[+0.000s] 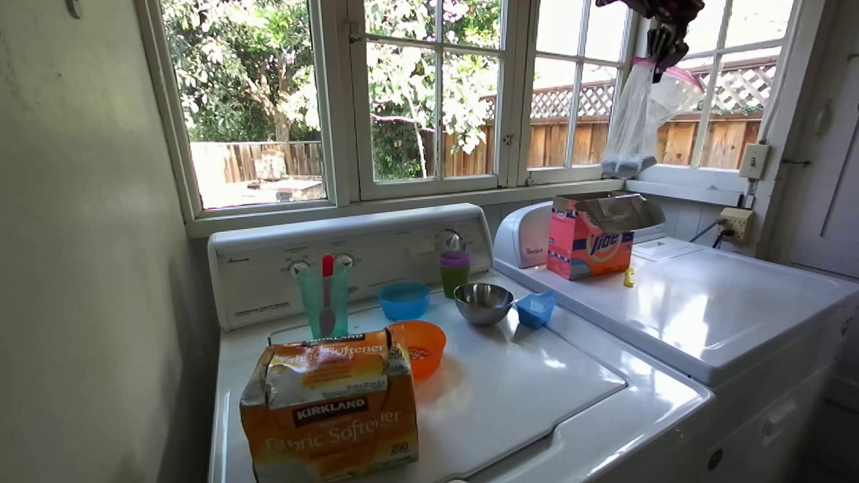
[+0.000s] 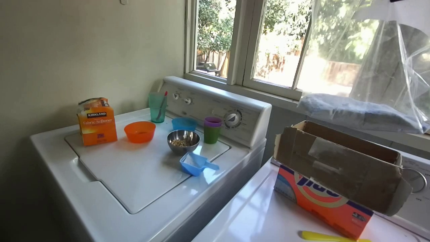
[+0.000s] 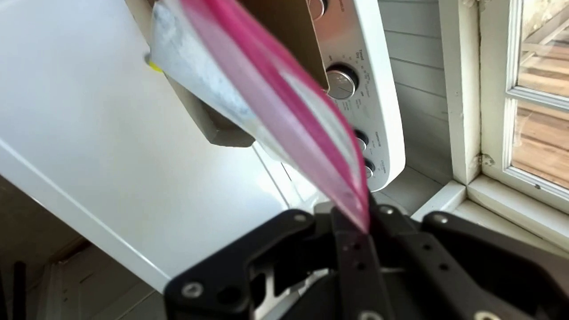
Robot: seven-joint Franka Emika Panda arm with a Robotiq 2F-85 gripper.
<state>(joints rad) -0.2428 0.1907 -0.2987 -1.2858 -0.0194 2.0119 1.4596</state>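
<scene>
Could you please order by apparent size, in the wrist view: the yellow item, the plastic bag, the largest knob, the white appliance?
1. White appliance
2. Plastic bag, seen from close up
3. Largest knob
4. Yellow item, of which only a small part shows

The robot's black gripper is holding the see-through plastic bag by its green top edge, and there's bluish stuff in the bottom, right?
Almost: the top edge is pink, not green, as the wrist view shows. The black gripper does hold the see-through plastic bag by that edge, with bluish stuff in the bottom.
</scene>
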